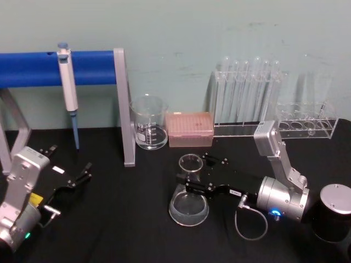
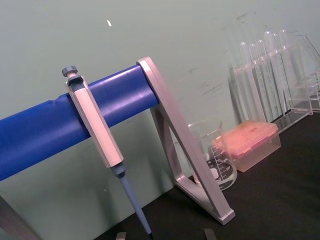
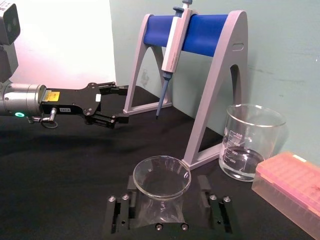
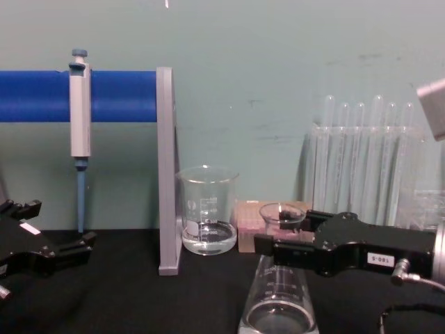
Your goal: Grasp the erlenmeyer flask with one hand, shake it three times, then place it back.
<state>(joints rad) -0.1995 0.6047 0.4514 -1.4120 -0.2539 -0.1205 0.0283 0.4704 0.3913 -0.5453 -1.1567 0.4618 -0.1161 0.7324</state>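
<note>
Plainly, the move ahead turns on the neck of the clear glass conical erlenmeyer flask (image 1: 189,204), which stands upright on the black table (image 1: 120,224) with its long axis vertical and a little clear liquid in its wide base. The black, blocky-jawed right gripper (image 1: 193,173) reaches in level from the robot's right and straddles that neck just under the flared rim. In the right wrist view the flask (image 3: 161,179) sits centred between the jaws of the right gripper (image 3: 167,212). The jaws are spread, one on each side, with a thin gap showing at the glass. From the chest view the right gripper (image 4: 278,247) crosses the neck of the flask (image 4: 278,299) well above the base.

My reading is that closing is the step in hand, and that lift and shake are not yet begun.

The black left gripper (image 1: 70,164) sits parked far to the robot's left, fingers spread, well apart from the flask.

Room above the flask looks free. Behind it stand a cylindrical glass beaker (image 1: 149,129) and a pink tip box (image 1: 190,129), both near. The grey foot of the blue pipette stand (image 1: 125,109) is off to the left rear, and tall clear test tubes (image 1: 247,93) are to the right rear. Shaking would be safest kept upward and toward the robot.
</note>
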